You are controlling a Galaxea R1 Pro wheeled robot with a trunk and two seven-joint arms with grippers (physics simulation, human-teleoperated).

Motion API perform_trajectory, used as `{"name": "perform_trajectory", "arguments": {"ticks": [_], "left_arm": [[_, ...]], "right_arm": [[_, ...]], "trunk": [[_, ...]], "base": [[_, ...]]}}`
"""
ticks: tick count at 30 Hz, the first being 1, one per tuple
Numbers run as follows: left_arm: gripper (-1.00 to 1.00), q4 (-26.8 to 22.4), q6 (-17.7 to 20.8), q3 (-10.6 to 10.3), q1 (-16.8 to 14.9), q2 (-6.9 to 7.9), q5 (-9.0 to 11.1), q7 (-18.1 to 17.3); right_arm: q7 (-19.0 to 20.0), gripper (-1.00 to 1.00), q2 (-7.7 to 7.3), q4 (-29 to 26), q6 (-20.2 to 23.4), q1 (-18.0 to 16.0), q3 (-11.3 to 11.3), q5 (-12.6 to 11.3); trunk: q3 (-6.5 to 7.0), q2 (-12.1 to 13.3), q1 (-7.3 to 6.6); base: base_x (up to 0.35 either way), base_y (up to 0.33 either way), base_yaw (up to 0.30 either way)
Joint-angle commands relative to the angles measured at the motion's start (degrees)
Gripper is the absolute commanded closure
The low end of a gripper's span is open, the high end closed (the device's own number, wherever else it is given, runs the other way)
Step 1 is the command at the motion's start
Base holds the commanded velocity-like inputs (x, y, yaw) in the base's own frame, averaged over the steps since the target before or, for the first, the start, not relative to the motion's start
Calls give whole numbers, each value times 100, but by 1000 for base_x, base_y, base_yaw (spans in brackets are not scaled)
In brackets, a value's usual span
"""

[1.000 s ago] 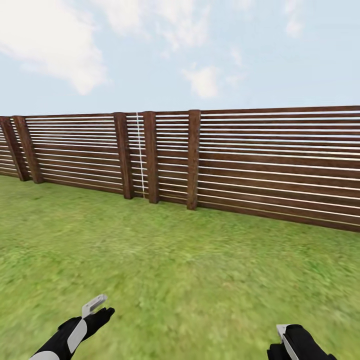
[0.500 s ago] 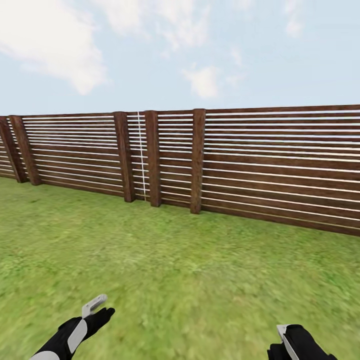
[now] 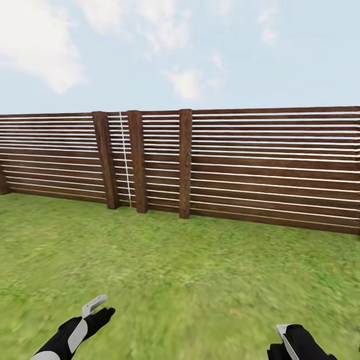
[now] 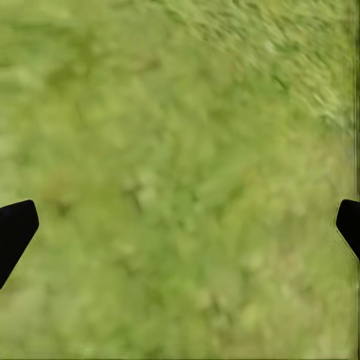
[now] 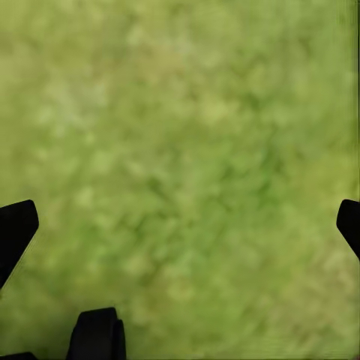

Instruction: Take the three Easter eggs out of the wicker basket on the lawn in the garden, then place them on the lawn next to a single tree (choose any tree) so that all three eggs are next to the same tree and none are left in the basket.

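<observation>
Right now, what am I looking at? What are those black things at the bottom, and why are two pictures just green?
You are seeing through the eyes of a robot standing in a garden. The big picture comes from a camera on its head. It looks across the lawn to a brown wooden fence under a cloudy sky. The black shapes at the bottom are its two arms. Each ends in a gripper, a hand with two fingers: the left gripper and the right gripper.

The two green pictures come from small cameras near each gripper, pointing down at the grass. The dark bits at the edges are fingertips, spread wide apart in both, so both grippers are open and hold nothing. Only grass lies below them.
</observation>
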Motion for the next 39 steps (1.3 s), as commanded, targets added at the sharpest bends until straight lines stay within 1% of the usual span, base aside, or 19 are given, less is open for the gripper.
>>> {"name": "perform_trajectory", "arguments": {"ticks": [1,13,20,27,39], "left_arm": [[-100,-10,41,37,-1,-2,24,-23],[-100,-10,41,37,-1,-3,24,-23],[-100,-10,41,37,-1,-8,24,-23],[-100,-10,41,37,-1,-67,24,-23],[-100,-10,41,36,-1,-82,22,-23]], "right_arm": [[23,-100,4,-6,25,-4,-15,37],[23,-100,4,-6,25,-4,-15,41],[17,-100,4,-6,27,-4,-15,41],[15,-100,4,-6,24,-4,-15,41],[6,-100,4,-6,24,-4,-15,41]], "trunk": [[-3,-3,3],[38,-3,3],[62,-3,3],[85,-3,3],[126,-3,3]], "base": [[319,86,-271],[319,80,-272],[321,9,-272],[322,0,-272],[322,0,-272]]}}
